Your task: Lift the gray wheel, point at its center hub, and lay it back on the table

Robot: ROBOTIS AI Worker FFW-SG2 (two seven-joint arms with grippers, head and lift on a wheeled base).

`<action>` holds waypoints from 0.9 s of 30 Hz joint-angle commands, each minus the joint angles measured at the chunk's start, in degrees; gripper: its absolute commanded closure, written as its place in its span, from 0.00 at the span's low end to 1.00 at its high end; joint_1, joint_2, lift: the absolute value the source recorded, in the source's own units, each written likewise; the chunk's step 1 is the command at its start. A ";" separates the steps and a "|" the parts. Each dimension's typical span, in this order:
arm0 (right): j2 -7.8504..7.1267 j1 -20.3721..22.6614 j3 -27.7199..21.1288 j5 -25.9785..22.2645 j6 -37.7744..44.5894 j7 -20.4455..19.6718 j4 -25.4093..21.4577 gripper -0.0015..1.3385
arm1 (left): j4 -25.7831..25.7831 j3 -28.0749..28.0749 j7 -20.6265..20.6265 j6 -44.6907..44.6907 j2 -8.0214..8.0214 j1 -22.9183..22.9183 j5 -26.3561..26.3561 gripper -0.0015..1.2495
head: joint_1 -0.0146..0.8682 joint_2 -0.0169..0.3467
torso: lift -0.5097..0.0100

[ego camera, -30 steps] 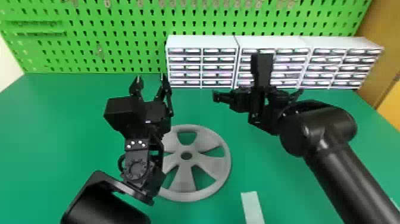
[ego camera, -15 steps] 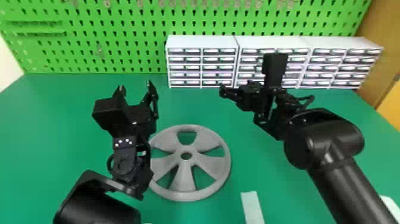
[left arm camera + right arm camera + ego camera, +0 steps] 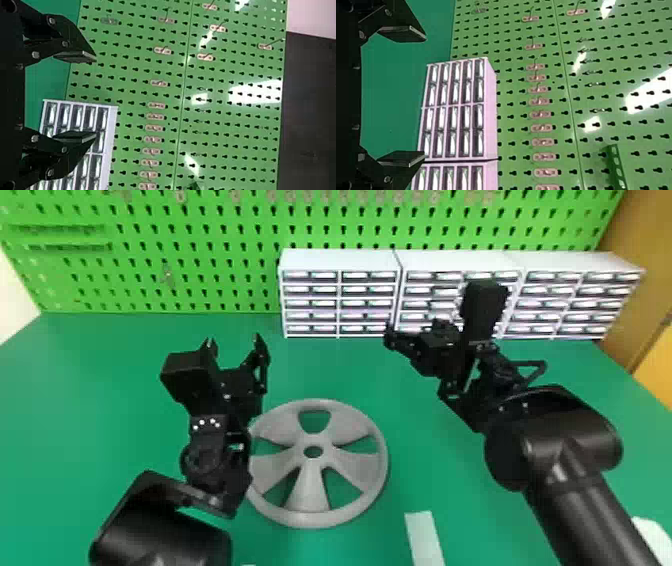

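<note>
- Gray wheel, round with five wide spokes (image 3: 307,492), lies flat on the green table (image 3: 100,405), and your left gripper (image 3: 234,339) is raised beyond its left side, with the black wrist crossing in front of the rim.
- In the left wrist view, your left gripper (image 3: 96,97) has its two flat black fingers spread well apart.
- Your right gripper (image 3: 412,337) sits well apart from the wheel, off to your right and in front of the drawer units.
- The right wrist view shows you that your right gripper's (image 3: 425,97) fingers are parted wide too.
- The wheel's center hub (image 3: 313,439) has a round hole, with green showing through it.
- Near the wheel, on the side toward you and to the right, lies a flat white strip (image 3: 425,540).
- Along the back of the table you have three white drawer units (image 3: 340,260) side by side, with small labeled drawers.
- Behind them stands a green perforated pegboard (image 3: 150,221), bearing pinkish hooks (image 3: 159,83).
</note>
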 commanded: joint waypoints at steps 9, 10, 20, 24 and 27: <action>0.34 2.15 -2.68 1.78 -3.64 0.00 0.05 0.19 | 0.94 6.05 -7.38 3.47 -1.38 -0.82 -0.09 0.43 | 0.80 0.18 | 0.80; 0.34 2.23 -2.59 1.95 -3.99 0.00 0.05 0.19 | 0.94 6.49 -8.00 3.55 -1.30 -0.82 -0.09 0.43 | 0.80 0.18 | 0.80; -0.10 3.03 -3.29 2.74 -6.54 -0.09 0.05 0.19 | 1.12 8.69 -12.30 5.75 -1.65 -1.35 0.62 0.43 | 0.80 0.18 | 0.80; -0.54 3.11 -3.64 2.74 -6.54 -0.09 0.05 0.19 | 1.12 8.34 -13.18 6.10 -1.65 -1.88 0.70 0.43 | 0.80 0.18 | 0.80; -1.15 3.03 -3.47 2.83 -6.72 -0.09 0.05 0.19 | 1.20 8.60 -13.71 6.10 -1.74 -2.05 0.70 0.43 | 0.80 0.18 | 0.80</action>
